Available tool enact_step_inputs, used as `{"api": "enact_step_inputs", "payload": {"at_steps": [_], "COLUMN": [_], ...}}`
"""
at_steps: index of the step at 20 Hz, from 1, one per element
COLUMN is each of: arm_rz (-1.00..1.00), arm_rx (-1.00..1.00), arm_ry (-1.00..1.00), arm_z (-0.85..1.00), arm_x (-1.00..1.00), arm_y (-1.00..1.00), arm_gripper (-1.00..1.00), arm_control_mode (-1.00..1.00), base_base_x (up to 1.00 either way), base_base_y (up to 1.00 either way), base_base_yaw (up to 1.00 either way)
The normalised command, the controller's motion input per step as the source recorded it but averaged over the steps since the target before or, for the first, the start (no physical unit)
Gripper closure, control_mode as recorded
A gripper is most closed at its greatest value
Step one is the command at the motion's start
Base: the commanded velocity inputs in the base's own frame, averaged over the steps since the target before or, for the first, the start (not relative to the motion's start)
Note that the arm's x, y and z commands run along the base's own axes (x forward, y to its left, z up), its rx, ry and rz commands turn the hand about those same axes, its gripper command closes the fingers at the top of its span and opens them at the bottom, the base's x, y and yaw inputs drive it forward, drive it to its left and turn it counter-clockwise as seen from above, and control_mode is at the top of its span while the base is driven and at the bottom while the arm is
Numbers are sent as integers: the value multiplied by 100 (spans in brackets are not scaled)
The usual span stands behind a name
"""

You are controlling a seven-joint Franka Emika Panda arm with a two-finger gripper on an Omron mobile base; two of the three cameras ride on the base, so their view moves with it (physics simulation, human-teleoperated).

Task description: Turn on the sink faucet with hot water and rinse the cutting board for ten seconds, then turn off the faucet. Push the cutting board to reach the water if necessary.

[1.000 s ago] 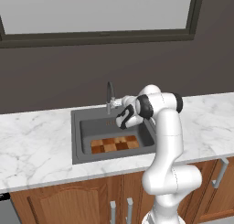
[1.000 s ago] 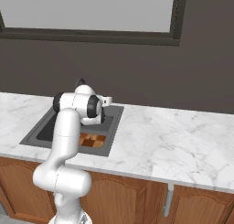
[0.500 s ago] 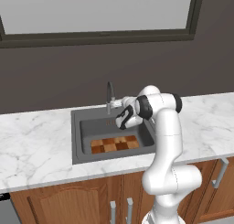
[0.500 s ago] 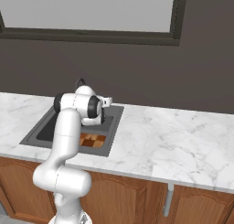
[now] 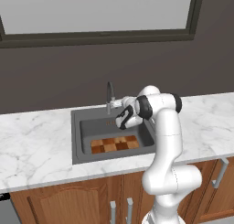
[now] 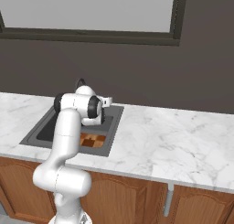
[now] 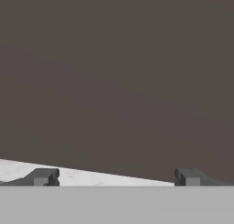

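Observation:
The dark grey sink (image 5: 76, 141) is set into the white marble counter. On its floor, toward the front, lies the checkered wooden cutting board (image 5: 114, 144) (image 6: 92, 140). The slim dark faucet (image 5: 109, 96) rises at the back rim, its arched top also peeking over my arm (image 6: 81, 81). My gripper (image 5: 118, 104) hovers just right of the faucet, above the back of the basin, pointing at the dark wall. In the hand view the gripper (image 7: 118, 177) is open, its fingertips (image 7: 45, 177) wide apart with nothing between them. The water is out of view.
White marble counter (image 6: 173, 141) stretches to both sides of the sink. A dark wall (image 7: 119, 81) and a window (image 5: 96, 13) stand behind it. Wooden cabinet doors (image 5: 68, 205) run below.

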Motion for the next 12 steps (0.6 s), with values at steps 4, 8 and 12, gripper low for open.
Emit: {"api": "enact_step_inputs", "payload": {"at_steps": [4, 8, 12], "arm_rz": [0, 0, 0], "arm_rx": [0, 0, 0], "arm_ry": [-7, -8, -8], "arm_z": [-18, -20, -23], "arm_x": [0, -6, -21], "arm_y": [-6, -34, -51], "arm_gripper": [-100, -100, -100], "arm_control_mode": [-100, -100, -100], "base_base_x": [0, 0, 0], "base_base_y": [0, 0, 0], "base_base_yaw": [0, 0, 0]}}
